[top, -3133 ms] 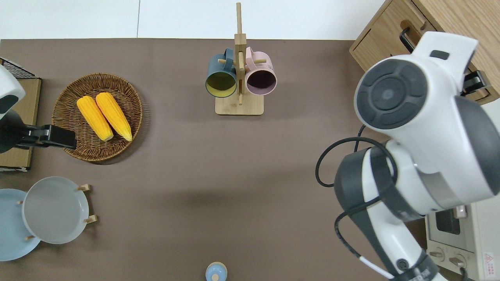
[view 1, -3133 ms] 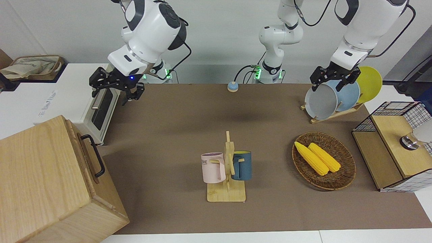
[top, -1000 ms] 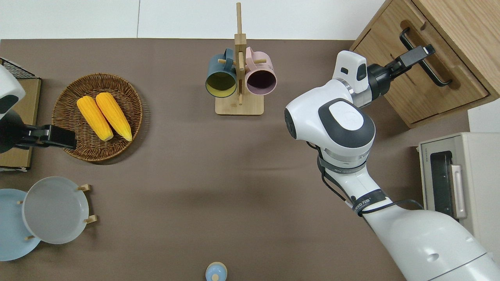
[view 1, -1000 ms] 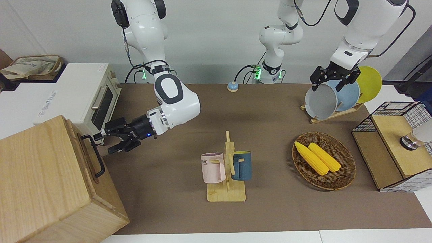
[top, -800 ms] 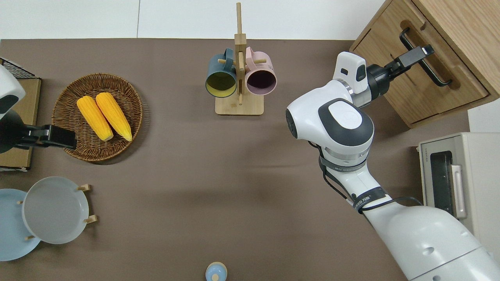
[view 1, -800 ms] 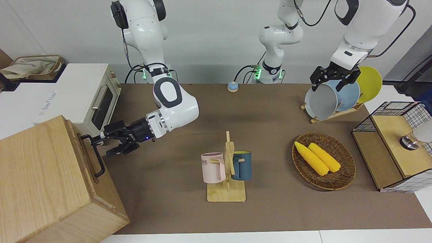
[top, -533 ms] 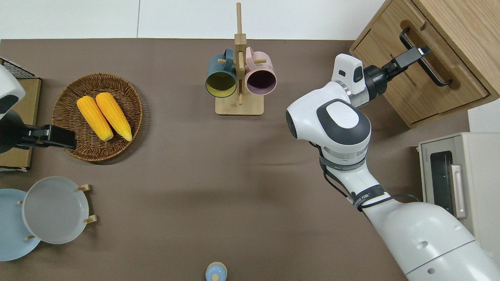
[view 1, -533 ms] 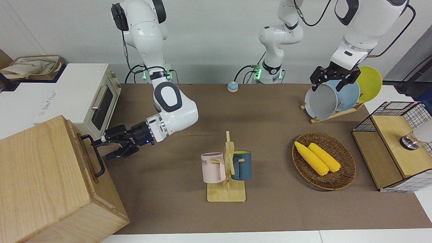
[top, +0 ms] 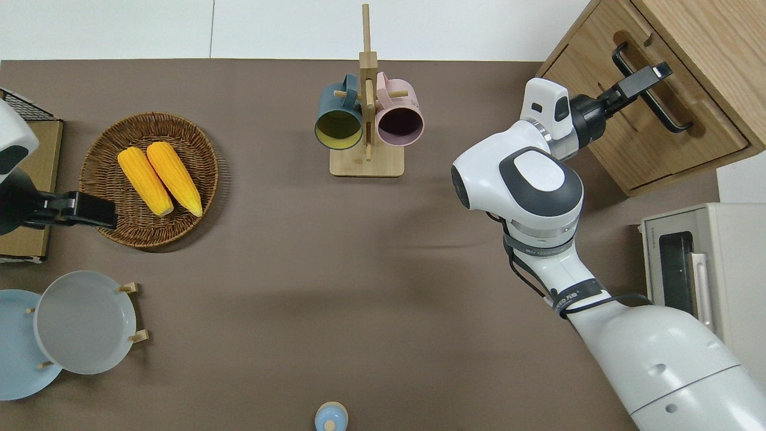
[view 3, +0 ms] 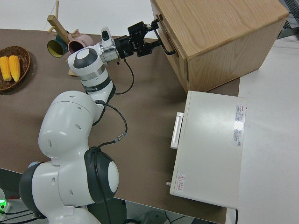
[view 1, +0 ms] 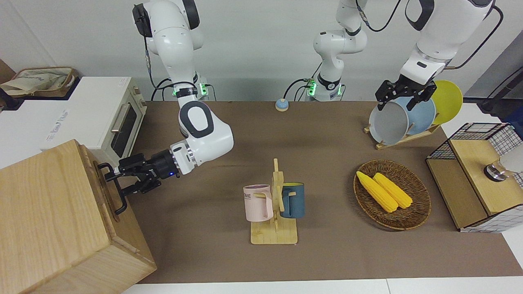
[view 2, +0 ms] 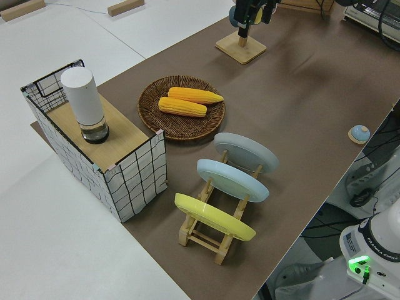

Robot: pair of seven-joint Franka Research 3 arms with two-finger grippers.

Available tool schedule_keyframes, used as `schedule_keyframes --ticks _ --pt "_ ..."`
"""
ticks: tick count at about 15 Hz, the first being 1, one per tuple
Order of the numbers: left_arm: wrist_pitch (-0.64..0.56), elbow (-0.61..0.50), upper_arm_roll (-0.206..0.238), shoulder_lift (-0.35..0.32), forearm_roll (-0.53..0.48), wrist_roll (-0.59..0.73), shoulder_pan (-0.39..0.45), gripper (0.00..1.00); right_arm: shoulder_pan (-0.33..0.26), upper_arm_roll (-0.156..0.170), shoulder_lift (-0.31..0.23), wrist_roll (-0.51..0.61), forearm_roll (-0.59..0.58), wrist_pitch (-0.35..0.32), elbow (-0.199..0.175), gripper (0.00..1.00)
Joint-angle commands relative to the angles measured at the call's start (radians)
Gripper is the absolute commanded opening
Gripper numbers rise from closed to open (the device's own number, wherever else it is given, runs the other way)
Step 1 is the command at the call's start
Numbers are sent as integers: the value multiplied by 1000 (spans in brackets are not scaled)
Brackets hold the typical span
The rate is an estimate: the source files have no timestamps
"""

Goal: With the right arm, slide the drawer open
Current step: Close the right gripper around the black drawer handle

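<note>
Front view, left of the frame: the black right gripper (view 1: 118, 179) spreads wide around the light-wood drawer's (view 1: 107, 188) black bar handle (view 1: 115, 188), not yet clamped.

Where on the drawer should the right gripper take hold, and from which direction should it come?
Probably best on the black bar handle of the drawer, near its middle. The bar stands off the drawer front, so one finger can go on each side of it. Come level, straight at the front, as the right gripper does now, open around the bar. The left arm is parked.
</note>
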Motion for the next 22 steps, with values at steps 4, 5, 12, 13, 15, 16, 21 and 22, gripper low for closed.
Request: schedule_keyframes --ticks 4,5,12,13,15,16,21,22 --pt "-20 24 -7 11 17 10 5 993 -17 9 8 9 -34 19 0 322" --pt "-20 24 -7 11 17 10 5 995 -17 9 8 7 -34 19 0 173" --pt "-20 26 -7 11 17 10 5 993 -18 10 8 1 -28 20 0 0" --pt "-20 26 -7 11 17 10 5 993 -18 10 8 1 -23 20 0 0" --pt "-20 26 -7 11 17 10 5 993 -17 18 5 1 -15 19 0 0" --pt "-20 24 -7 11 17 10 5 993 -15 21 2 1 -2 19 0 0" --pt "-20 24 -7 11 17 8 5 993 14 26 -10 -2 60 6 1 0" --pt "-20 24 -7 11 17 10 5 993 31 24 -10 -11 65 -1 1 0"
